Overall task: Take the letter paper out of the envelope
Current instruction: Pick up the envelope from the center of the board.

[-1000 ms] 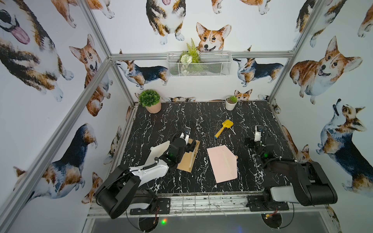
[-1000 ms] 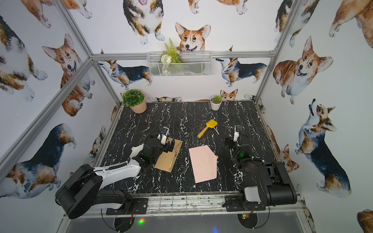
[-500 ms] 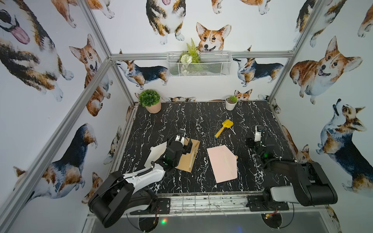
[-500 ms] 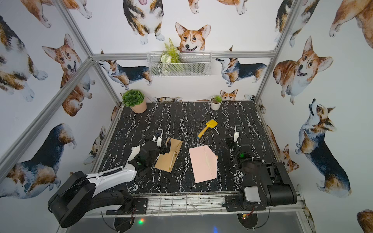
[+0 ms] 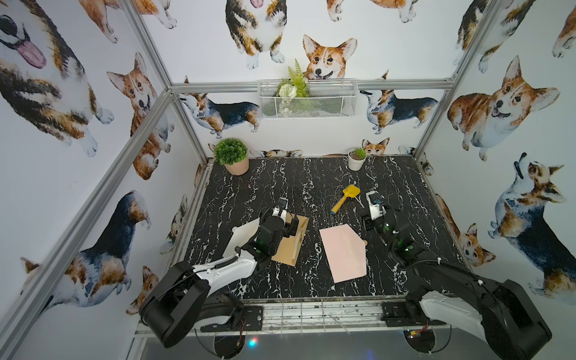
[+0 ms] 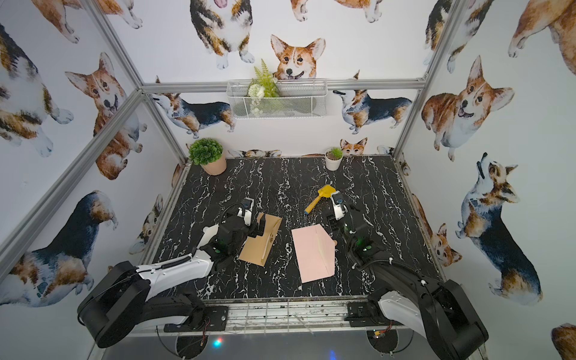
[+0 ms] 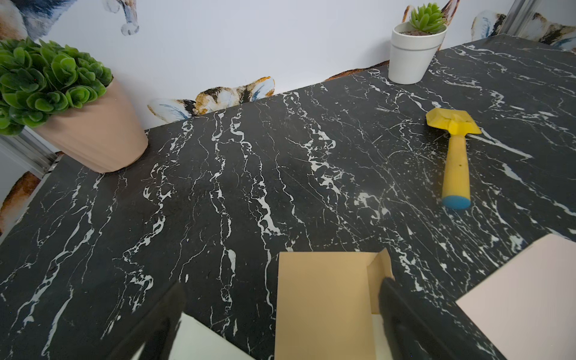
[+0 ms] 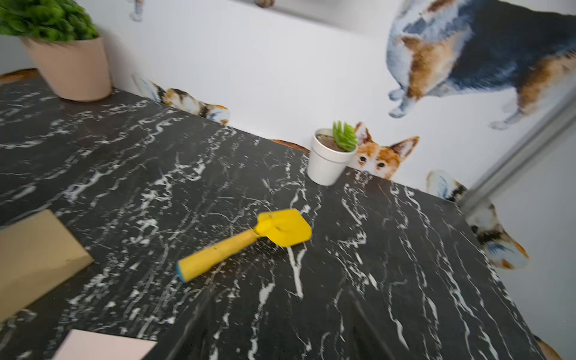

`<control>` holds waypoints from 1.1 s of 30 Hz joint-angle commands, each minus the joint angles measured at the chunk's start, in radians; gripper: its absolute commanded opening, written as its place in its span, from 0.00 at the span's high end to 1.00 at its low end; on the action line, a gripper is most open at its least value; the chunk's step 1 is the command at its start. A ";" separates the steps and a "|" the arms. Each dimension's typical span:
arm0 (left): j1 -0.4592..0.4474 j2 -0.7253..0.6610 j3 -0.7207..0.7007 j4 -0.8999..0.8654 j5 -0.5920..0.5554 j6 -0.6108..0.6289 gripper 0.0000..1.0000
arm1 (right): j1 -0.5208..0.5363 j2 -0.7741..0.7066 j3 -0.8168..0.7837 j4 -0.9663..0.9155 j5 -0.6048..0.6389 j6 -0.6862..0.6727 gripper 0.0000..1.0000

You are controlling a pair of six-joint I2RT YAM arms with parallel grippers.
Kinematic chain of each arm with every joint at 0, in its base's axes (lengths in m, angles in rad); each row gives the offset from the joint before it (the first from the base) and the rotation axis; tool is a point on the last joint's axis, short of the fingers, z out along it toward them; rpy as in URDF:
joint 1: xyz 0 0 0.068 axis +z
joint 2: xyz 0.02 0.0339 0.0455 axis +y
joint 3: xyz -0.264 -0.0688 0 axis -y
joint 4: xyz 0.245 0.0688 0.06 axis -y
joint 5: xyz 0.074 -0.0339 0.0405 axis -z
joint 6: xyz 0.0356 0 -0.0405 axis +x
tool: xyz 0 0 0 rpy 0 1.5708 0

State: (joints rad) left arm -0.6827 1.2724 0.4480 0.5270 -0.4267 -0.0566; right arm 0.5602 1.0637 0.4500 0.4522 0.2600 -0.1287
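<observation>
A brown envelope (image 5: 291, 241) (image 6: 261, 240) lies flat left of centre, flap side toward the right; it fills the near middle of the left wrist view (image 7: 324, 305). A white envelope lies on the table just left of it, partly under my left arm. My left gripper (image 5: 288, 223) (image 7: 280, 299) hovers over the envelope's far end, open, holding nothing. My right gripper (image 5: 367, 219) (image 8: 280, 324) is high over bare table right of a pink sheet, its blurred fingers (image 8: 193, 321) apart with nothing between them.
A pink folded sheet (image 5: 343, 249) (image 6: 314, 252) lies at the centre front. A yellow toy shovel (image 5: 344, 202) (image 8: 249, 243) rests behind it. A large potted plant (image 5: 232, 156) and a small white pot (image 5: 357, 159) stand by the back wall.
My right arm has swung left toward the pink sheet and shovel, its jaws narrowing. My left gripper has drawn back slightly over the brown envelope, still open.
</observation>
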 commanded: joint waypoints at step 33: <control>0.182 -0.083 -0.008 -0.163 -0.083 -0.275 0.00 | 0.670 0.665 0.610 -0.633 0.047 0.742 0.10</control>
State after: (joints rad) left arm -0.5034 1.1946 0.4389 0.3592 -0.5156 -0.3077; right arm 1.2255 1.7027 1.0599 -0.2508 0.3099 0.5545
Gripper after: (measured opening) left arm 0.999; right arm 0.906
